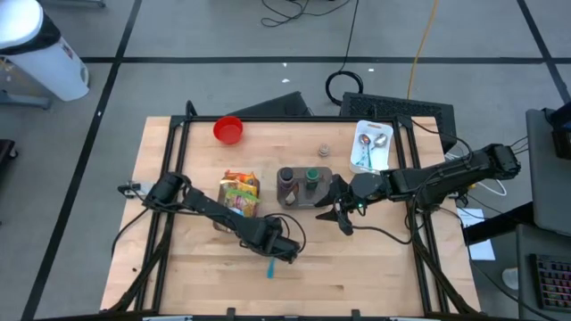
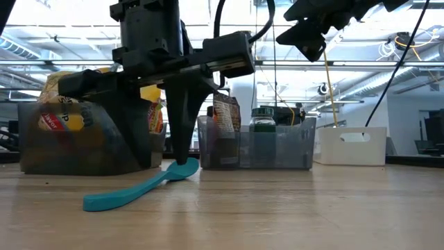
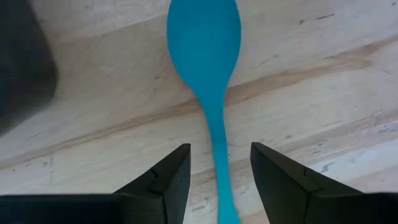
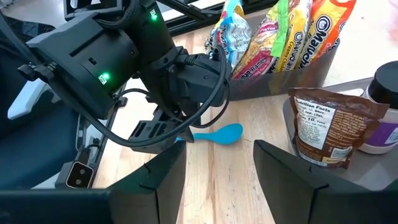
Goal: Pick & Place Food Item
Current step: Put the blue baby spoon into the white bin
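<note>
A blue spoon [image 3: 208,68] lies flat on the wooden table [image 1: 375,267], near its front middle. My left gripper [image 3: 219,152] points down over the spoon, open, with one finger on each side of the thin handle [image 3: 219,155] and a gap at both sides. In the low view its fingers [image 2: 182,142] reach down to the spoon [image 2: 132,191]. Food packets stand in a dark bin [image 1: 239,192]. A brown pouch and jars stand in a clear bin [image 1: 303,185]. My right gripper [image 1: 342,217] hangs raised beside the clear bin, open, with nothing between its fingers.
A red bowl [image 1: 228,130] sits at the far left of the table. A white tray [image 1: 370,145] with cutlery stands at the far right, and a small round object [image 1: 325,150] lies near it. Bare wood stretches along the front edge.
</note>
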Robot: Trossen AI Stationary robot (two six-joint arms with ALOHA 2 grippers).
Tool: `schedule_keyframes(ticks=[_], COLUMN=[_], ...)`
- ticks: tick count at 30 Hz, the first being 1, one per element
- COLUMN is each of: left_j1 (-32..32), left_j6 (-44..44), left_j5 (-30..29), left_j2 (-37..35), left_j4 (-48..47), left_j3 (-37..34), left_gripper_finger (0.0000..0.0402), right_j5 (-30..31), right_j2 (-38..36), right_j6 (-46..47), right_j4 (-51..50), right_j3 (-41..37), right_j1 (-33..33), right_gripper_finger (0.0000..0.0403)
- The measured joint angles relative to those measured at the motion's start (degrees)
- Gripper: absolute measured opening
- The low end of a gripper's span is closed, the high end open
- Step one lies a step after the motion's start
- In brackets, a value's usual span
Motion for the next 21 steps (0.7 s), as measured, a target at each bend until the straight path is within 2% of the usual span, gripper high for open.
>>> schedule_keyframes(ticks=[21], left_j1=[0.66], left_j6=[0.54], left_j5=[-0.25], left_j2=[1.29], left_j4=[0.8], left_j3=[-0.04], left_gripper_finger=[0.0172], right_j5=[1.23], right_j2=[0.0], right_j6=[-0.81], right_j4=[0.0], right_j3=[0.0], right_j1=[0.0], right_gripper_finger=[0.018])
